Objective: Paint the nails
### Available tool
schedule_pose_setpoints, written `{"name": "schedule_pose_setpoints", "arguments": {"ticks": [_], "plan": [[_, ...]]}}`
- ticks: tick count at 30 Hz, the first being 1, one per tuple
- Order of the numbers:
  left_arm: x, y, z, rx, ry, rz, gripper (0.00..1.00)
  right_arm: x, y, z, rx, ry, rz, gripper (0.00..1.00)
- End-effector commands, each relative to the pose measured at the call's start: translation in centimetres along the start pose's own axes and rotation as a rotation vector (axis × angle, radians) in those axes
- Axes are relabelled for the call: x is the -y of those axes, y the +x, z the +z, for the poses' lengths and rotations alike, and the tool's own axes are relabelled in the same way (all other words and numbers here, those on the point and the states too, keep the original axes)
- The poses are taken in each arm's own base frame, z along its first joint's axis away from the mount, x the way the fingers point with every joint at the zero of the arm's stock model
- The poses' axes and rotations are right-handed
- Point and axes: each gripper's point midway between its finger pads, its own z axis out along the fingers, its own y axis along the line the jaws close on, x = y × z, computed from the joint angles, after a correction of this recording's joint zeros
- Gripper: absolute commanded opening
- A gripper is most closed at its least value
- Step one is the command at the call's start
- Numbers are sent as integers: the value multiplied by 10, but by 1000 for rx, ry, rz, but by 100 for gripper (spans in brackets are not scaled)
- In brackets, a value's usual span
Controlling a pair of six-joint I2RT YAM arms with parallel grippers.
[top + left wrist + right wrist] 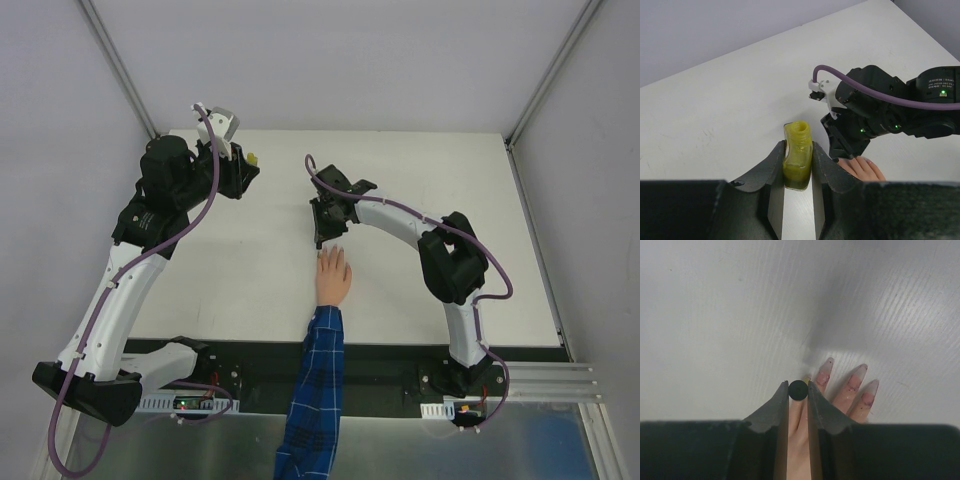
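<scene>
A peach mannequin hand [332, 277] with a blue plaid sleeve [315, 380] lies on the white table, fingers pointing toward the back of the table. Its long pale pink nails [855, 380] show in the right wrist view. My right gripper [798, 390] is shut on the black brush cap [798, 390], held upright just above the fingers; a yellowish brush tip [806, 379] shows by one finger. My left gripper [797, 172] is shut on the open yellow polish bottle [797, 155], held high above the table at the far left [252, 159]. The hand [863, 168] also shows in the left wrist view.
The right arm [440, 245] curves over the table's right half. The left arm [150, 225] stretches along the left side. Grey walls and metal frame rails [118, 65] border the table's back and sides.
</scene>
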Motion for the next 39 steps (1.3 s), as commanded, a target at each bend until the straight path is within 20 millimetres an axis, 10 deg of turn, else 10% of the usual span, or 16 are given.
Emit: {"name": "schedule_pose_setpoints", "arguments": {"ticks": [1,20,39], "plan": [[3,-9,-8,38,13,5,0,7,9,2,-28,28,15,0],[3,-11,-9,42,9,6,0,0,-17,2,26,14,6,0],[3,-11,-9,44,12,5,0,5,-2,-8,6,27,-3,0]]}}
